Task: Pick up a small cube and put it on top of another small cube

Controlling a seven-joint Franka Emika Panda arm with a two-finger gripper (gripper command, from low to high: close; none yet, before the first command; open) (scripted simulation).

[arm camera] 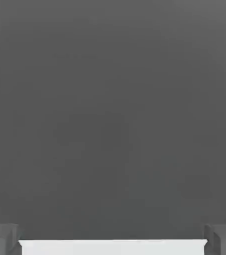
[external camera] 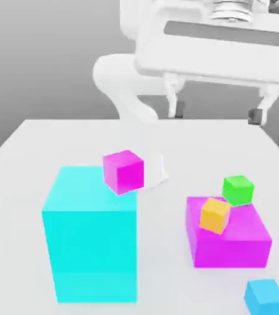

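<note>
Gripper (external camera: 217, 114) — fingers spread wide, empty, high above the table (external camera: 37, 141). Blue cube (external camera: 265, 297) untouched near the front edge — pick and stacking both remain.

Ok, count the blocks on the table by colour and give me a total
Cyan or sky-blue: 2, the large cyan block and the small sky-blue cube
Magenta: 2, the small magenta cube and the large magenta block
Orange: 1, the orange cube
Green: 1, the green cube
Total: 6
</note>
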